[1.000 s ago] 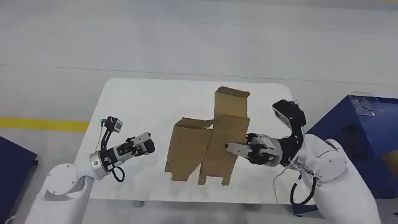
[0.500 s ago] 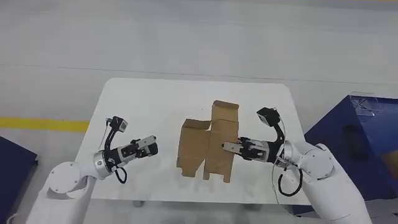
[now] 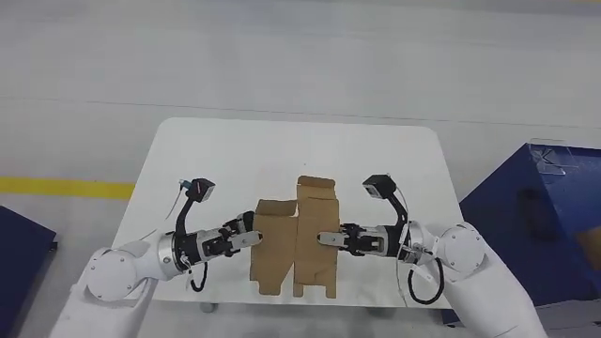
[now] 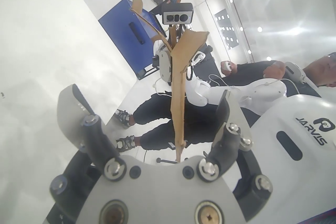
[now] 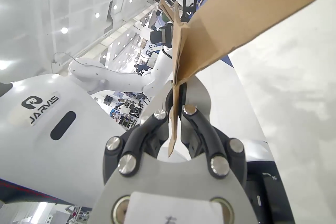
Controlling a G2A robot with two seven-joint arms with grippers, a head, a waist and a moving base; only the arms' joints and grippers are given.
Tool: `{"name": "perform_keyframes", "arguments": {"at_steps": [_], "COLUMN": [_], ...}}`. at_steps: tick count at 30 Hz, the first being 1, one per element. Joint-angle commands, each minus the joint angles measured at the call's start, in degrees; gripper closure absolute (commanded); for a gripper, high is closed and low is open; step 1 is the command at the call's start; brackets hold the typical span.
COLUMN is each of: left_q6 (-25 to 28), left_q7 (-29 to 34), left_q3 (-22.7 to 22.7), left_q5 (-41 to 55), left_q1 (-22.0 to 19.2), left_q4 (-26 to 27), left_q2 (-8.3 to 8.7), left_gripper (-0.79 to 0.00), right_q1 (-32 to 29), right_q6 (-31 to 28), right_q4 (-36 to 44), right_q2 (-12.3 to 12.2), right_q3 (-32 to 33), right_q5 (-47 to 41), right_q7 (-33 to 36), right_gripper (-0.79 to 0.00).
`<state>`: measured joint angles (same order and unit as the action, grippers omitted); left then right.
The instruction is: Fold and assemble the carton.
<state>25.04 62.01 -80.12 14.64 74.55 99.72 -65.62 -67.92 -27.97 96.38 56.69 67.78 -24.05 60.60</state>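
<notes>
A flattened brown carton (image 3: 296,239) hangs over the front part of the white table (image 3: 225,150), flaps bent up at its far end. My right gripper (image 3: 324,239) is shut on its right edge; in the right wrist view the carton (image 5: 210,33) rises from the closed right gripper (image 5: 176,99). My left gripper (image 3: 252,238) is at the carton's left edge. In the left wrist view the left gripper (image 4: 151,93) is open, its fingers (image 4: 78,104) wide apart, with the thin edge of the carton (image 4: 177,93) between them, touching neither.
A blue cabinet (image 3: 535,197) stands off the table's right side. The table's front edge (image 3: 282,302) lies just below the carton. Bare tabletop stretches behind both arms.
The right gripper has carried the carton left and toward the front edge. The left gripper has moved right until its open fingers straddle the carton's left edge.
</notes>
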Motion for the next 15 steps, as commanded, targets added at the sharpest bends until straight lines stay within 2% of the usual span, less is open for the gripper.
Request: {"name": "perform_keyframes", "arguments": {"at_steps": [1,10,11,12,13,15], "left_q6": [0.56,1.87,2.03,2.09,2.36,2.99], "left_q7": [0.37,0.6,0.54,0.54,0.51,0.5], "left_q3": [0.62,1.44,1.49,1.55,1.54,1.49], "left_q5": [-0.63,0.65,1.0,1.28,1.58,1.91], "left_q1": [0.03,0.48,0.56,0.64,0.7,0.98], "left_q4": [0.25,-0.01,-0.1,-0.2,-0.18,-0.08], "left_q2": [0.09,0.51,0.55,0.59,0.64,0.75], "left_gripper": [0.0,0.0,0.0,0.0,0.0,0.0], "right_q1": [-0.2,-0.75,-0.72,-0.71,-0.83,-1.19], "right_q6": [0.11,0.51,0.39,0.29,0.28,0.26], "right_q4": [0.05,1.17,1.32,1.38,1.45,1.03], "right_q2": [0.05,0.12,0.07,0.03,0.0,-0.04], "right_q3": [-0.25,-0.33,-0.24,-0.09,0.01,0.43], "right_q5": [0.87,1.69,1.94,2.41,2.54,1.86], "right_q7": [-0.59,-1.41,-0.93,-0.64,-0.55,-0.9], "right_gripper": [0.0,-0.015,-0.166,-0.72,-0.785,-0.785]}}
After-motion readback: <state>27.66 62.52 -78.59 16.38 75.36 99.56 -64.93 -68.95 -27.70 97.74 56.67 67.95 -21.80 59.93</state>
